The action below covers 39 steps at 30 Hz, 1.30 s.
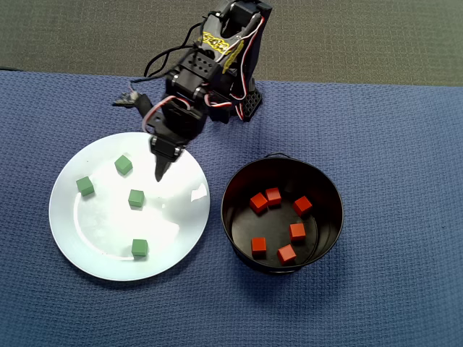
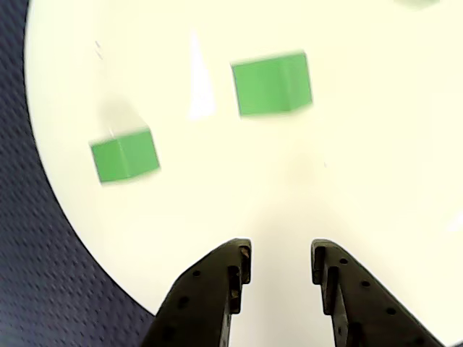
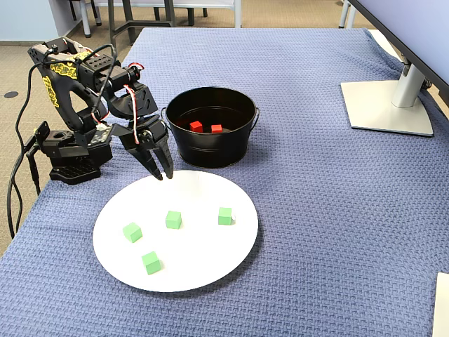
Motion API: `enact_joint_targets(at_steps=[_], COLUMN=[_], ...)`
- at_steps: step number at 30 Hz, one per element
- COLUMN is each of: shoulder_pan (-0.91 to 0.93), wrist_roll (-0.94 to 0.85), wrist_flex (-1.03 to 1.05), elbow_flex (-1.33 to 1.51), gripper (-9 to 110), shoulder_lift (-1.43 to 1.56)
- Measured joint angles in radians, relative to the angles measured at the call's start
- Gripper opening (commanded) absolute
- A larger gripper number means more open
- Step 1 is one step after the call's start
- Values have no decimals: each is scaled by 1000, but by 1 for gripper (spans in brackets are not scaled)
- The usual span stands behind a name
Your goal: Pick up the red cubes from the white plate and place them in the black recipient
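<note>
Reds all potted, plate holds only green
Six red cubes (image 1: 273,196) sit in black pot (image 1: 239,224), right of empty jaws shut over white plate (image 1: 101,260) in overhead view

text: none legible | arm (image 1: 217,43): yellow patterned markings, unreadable | plate, pot, cubes: unmarked

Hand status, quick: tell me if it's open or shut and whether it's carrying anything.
Hand: shut, no gap between its fingers, holding nothing; it hangs over the white plate, no cube between the fingers.
</note>
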Motion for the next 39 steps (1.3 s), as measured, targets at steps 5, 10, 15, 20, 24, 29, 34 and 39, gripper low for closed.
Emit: enact_joint_targets(at_steps=[5, 10, 15, 20, 24, 29, 34, 39], shoulder_pan=[-106, -202, -298, -443, -483, -489, -489, -489], wrist_roll=[25, 57, 100, 161, 173, 175, 175, 175], wrist_flex=[0, 11, 92, 201, 239, 272, 287, 295], elbow_flex=[141, 265, 342, 387, 445, 477, 489, 489], gripper=[0, 0, 0, 0, 0, 0, 0, 0], shoulder_lift=[118, 244, 370, 474, 548, 627, 673, 689])
